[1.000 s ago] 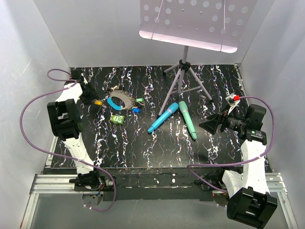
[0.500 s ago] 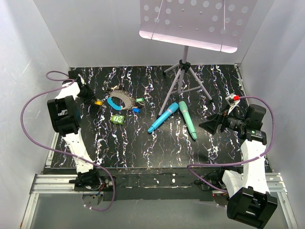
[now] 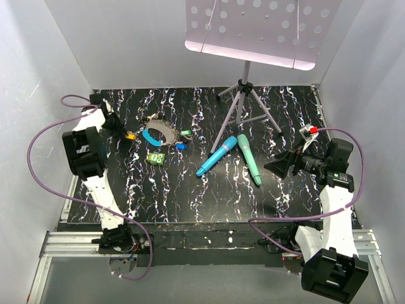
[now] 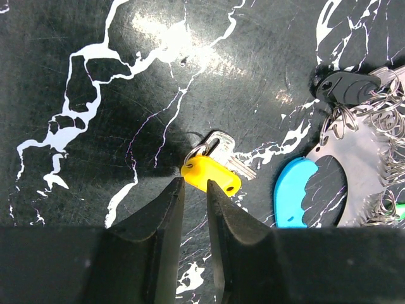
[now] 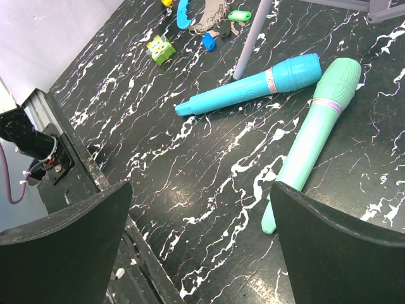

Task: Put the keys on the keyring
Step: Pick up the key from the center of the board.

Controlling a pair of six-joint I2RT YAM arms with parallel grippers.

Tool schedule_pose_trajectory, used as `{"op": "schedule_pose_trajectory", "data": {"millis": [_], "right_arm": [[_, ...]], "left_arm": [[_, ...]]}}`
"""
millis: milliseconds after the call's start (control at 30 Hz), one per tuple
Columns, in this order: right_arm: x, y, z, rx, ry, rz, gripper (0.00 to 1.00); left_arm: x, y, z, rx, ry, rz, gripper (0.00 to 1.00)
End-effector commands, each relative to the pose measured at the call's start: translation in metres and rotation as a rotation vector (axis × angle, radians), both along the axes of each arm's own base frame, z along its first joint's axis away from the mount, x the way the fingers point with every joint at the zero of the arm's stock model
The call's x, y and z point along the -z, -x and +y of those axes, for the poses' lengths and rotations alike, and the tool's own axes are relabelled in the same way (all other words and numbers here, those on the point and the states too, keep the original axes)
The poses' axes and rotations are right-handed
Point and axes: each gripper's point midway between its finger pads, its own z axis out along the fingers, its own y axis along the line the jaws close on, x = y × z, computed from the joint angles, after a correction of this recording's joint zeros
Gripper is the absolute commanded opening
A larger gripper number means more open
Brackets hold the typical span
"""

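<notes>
A yellow-headed key (image 4: 211,175) lies flat on the black marbled table, its small ring and metal blade pointing away from me. My left gripper (image 4: 194,183) hovers right at its near edge, open only by a narrow gap, with nothing between the fingers. The keyring (image 3: 158,133) lies just right of it, a grey chain loop with a bright blue curved section (image 4: 297,199). A green key (image 3: 186,133) and a blue key (image 3: 181,145) lie to the right of the loop. My right gripper (image 3: 275,166) hangs wide open and empty far to the right.
Two microphones, one teal (image 3: 217,155) and one mint (image 3: 249,158), lie mid-table. A tripod music stand (image 3: 243,95) rises at the back. A small green block (image 3: 156,158) sits below the keyring. A black fob (image 4: 345,87) is attached to the loop's far side.
My left gripper's fingers have drawn closer together and the wrist shifted slightly toward the back left, by the yellow key. The right arm has stayed still.
</notes>
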Motion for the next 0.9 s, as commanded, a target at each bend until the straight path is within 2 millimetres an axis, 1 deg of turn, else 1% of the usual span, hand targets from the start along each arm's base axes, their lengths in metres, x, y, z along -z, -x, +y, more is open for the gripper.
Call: {"op": "schedule_pose_trajectory", "data": {"millis": [0, 267, 400, 567, 867], "right_arm": [[-0.0099, -0.0007, 0.0017, -0.021, 0.009, -0.043, 1.00], [-0.0086, -0.0008, 0.0014, -0.020, 0.009, -0.040, 1.00], [-0.0093, -0.0003, 0.0015, -0.020, 0.010, -0.044, 1.00], [-0.0092, -0.0003, 0.0016, -0.021, 0.010, -0.044, 1.00], [-0.0091, -0.0001, 0.0020, -0.024, 0.009, -0.043, 1.00]], "left_arm": [[-0.0124, -0.0079, 0.0034, 0.005, 0.010, -0.034, 0.19], [-0.0086, -0.0065, 0.0038, 0.000, 0.021, -0.026, 0.17], [-0.0069, -0.0052, 0.0080, -0.012, 0.028, -0.022, 0.17], [-0.0077, -0.0057, 0.0099, -0.015, 0.029, -0.026, 0.19], [-0.0029, -0.0076, 0.0086, -0.010, 0.045, -0.021, 0.20]]}}
